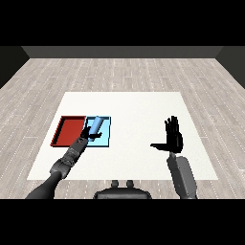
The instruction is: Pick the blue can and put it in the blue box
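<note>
In the head view, the left hand (87, 136) reaches over the light blue tray (104, 139), and it hides the lower end of the blue can (96, 125). The fingers (93, 136) are dark and small here, but they seem curled around the can's lower part. The can is tilted, with its upper end toward the far side of the tray. I cannot tell if the can touches the tray floor or is held a little above it. The near left corner of this tray is covered by the wrist.

The red tray (69, 130) lies just beside the blue one, on its left, and the two edges touch.

The right hand (173, 137) stands well apart, over the right part of the white desk (134, 105). Its fingers are straight and spread, the thumb points to the left, and it holds nothing. Between this hand and the trays the desk surface is bare. The far part of the desk is bare too, up to its edge.
</note>
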Tool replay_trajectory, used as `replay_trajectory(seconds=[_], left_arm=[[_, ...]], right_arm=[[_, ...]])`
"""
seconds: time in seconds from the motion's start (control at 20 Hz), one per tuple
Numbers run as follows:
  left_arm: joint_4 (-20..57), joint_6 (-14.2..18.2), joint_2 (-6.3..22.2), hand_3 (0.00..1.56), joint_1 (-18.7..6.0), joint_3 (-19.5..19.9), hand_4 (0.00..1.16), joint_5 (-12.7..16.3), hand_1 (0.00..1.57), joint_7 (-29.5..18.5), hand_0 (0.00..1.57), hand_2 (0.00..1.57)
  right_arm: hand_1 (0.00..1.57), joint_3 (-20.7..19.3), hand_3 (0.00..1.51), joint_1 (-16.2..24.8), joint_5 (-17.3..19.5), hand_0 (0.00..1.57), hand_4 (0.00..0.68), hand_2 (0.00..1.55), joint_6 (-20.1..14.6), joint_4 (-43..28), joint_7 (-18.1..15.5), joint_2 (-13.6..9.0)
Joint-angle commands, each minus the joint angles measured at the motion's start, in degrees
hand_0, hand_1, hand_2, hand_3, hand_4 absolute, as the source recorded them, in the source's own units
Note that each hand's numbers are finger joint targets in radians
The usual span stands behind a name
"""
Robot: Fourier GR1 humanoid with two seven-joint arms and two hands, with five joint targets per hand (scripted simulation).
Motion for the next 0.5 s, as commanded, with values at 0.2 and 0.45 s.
replay_trajectory(seconds=[0.2,0.45], left_arm=[[1.5,9.8,-0.6,0.0,2.4,0.7,0.0,-0.7,0.0,-0.8,0.0,0.0],[-9.3,20.5,-0.4,0.0,3.9,8.2,0.0,6.0,0.0,-15.5,0.0,0.0]], right_arm=[[0.0,1.2,0.0,0.5,0.8,0.0,0.0,0.0,1.3,0.4,-1.4,1.7],[0.0,-0.3,0.0,-0.1,-2.0,0.0,0.0,0.0,2.0,-2.2,1.6,0.6]])
